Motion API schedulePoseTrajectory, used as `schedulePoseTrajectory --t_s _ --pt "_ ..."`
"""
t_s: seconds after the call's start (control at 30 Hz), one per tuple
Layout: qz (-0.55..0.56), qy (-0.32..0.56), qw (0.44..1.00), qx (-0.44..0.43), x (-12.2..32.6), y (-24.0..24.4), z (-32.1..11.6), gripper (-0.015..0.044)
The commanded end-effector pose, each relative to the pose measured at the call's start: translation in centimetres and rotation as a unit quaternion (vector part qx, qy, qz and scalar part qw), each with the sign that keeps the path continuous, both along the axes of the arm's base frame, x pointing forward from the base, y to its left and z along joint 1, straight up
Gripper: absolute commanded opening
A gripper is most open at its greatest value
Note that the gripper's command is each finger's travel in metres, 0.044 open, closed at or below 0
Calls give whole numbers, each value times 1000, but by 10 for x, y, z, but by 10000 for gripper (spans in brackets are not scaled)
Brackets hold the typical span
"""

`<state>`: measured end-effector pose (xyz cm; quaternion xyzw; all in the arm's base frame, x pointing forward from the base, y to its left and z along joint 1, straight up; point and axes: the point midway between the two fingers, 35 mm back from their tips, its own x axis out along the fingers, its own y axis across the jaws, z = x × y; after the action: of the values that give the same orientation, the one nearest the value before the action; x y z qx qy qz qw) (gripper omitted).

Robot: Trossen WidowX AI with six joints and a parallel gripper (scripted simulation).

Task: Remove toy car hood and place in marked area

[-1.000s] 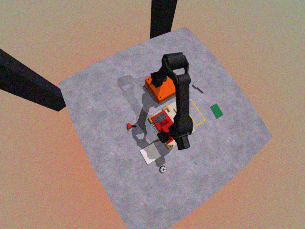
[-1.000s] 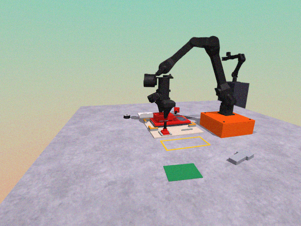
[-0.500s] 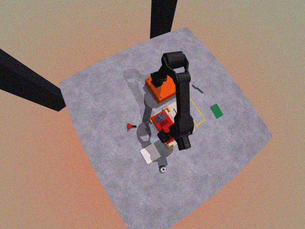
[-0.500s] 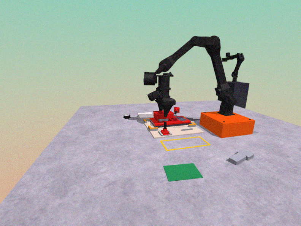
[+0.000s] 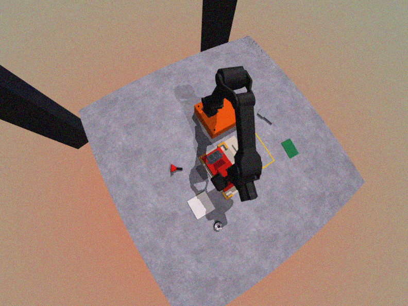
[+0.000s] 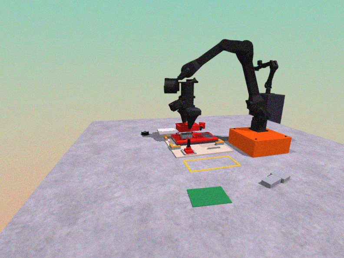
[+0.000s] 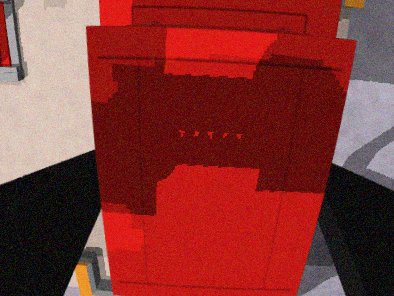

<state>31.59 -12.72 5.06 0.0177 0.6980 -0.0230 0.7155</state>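
Exterior: gripper (image 6: 191, 125) clamping hood (image 6: 186, 127).

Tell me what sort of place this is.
Probably a bare test bench for robot handling: one arm on an orange base, a toy car on a board, and a yellow-outlined area on a gray table.

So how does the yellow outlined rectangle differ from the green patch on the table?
The yellow outlined rectangle is only a frame with grey table showing inside; the green patch is solid colour. The yellow outlined rectangle lies next to the car's beige base plate; the green patch lies farther out. Both lie flat.
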Motion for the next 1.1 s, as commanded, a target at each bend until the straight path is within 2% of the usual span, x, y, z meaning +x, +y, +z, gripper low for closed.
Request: schedulePoseTrajectory --t_s 0.0,0.13,0.23,1.07 --pt "0 -9 1000 -4 3 -1 19 0" --pt "0 -9 1000 -3 1 0 34 0" --pt "0 -5 1000 -2 2 2 25 0" --pt "-1 -8 1000 1 20 88 28 0"
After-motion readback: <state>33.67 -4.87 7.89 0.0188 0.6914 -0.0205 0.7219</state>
